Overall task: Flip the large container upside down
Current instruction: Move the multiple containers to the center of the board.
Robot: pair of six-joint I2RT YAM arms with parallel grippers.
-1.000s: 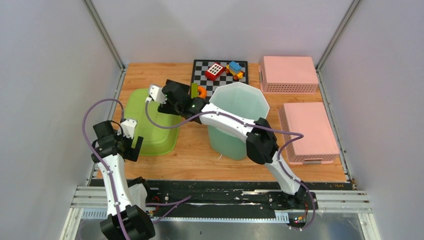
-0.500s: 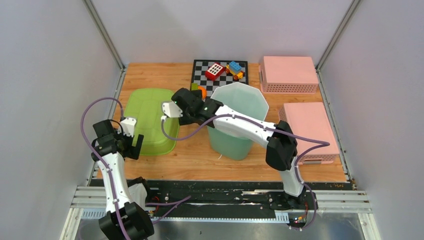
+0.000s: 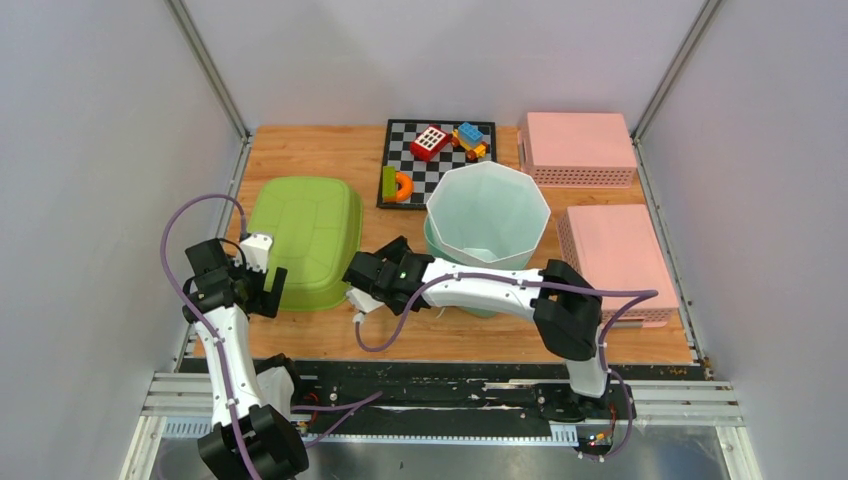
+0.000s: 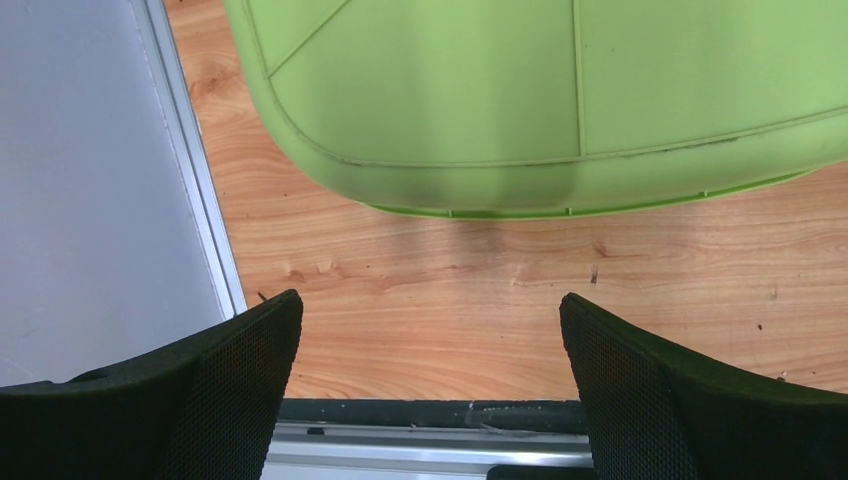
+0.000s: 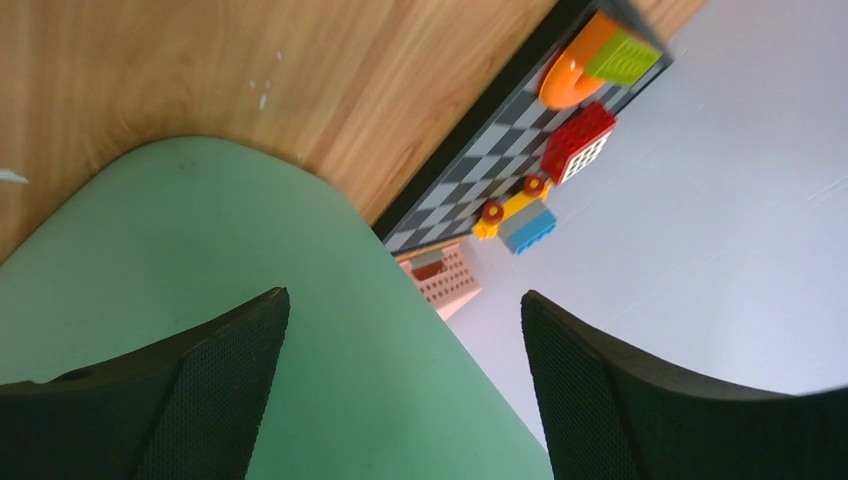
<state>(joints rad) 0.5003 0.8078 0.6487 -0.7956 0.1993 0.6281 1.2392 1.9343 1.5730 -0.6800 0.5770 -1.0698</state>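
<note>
The lime green tub [image 3: 308, 236] lies upside down on the left of the table, its ribbed bottom facing up. It also shows in the left wrist view [image 4: 560, 100]. My left gripper [image 3: 270, 291] is open and empty just in front of the tub's near left corner, apart from it [image 4: 430, 345]. My right gripper [image 3: 388, 268] is open and empty, low over the table between the tub and the upright teal bucket [image 3: 487, 228]. The bucket's wall [image 5: 200, 260] fills the space by its fingers.
A checkered mat [image 3: 437, 150] with toy bricks [image 3: 429, 141] lies at the back. Two pink perforated baskets [image 3: 577, 147] [image 3: 615, 264] lie upside down on the right. A metal rail [image 4: 180, 170] borders the table's left edge.
My right arm has swung back from the green tub's far side to the table front beside the teal bucket. The tub now lies bottom up. The left arm stayed put.
</note>
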